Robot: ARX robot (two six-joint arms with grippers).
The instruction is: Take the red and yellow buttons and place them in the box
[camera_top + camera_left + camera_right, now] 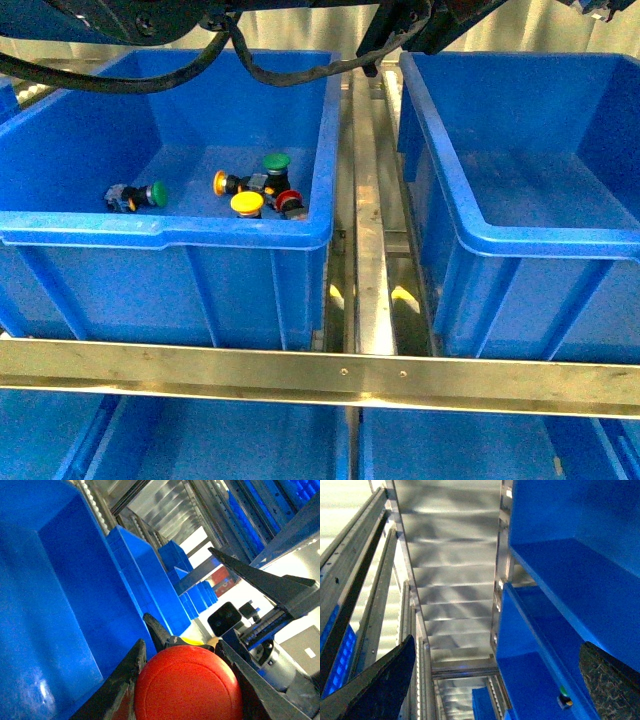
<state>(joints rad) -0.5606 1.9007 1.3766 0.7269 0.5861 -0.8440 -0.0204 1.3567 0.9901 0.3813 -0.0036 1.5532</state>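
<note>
In the left wrist view a red button [187,685] fills the space between the black fingers [122,685], and my left gripper [187,680] is shut on its glossy cap. My right gripper [495,690] is open and holds nothing. The left blue bin [160,230] holds two yellow buttons [247,203] [220,183], a red button [290,204] and two green ones [276,162] [150,193]. The right blue box [520,240] shows a bare floor. Only dark arm parts and cables show at the top of the front view.
A metal rail [370,250] runs between the two bins and a steel crossbar [320,375] spans the front. More blue bins sit on the shelf below. The right wrist view shows a blue bin wall [560,595], metal racking and one small far-off button [563,699].
</note>
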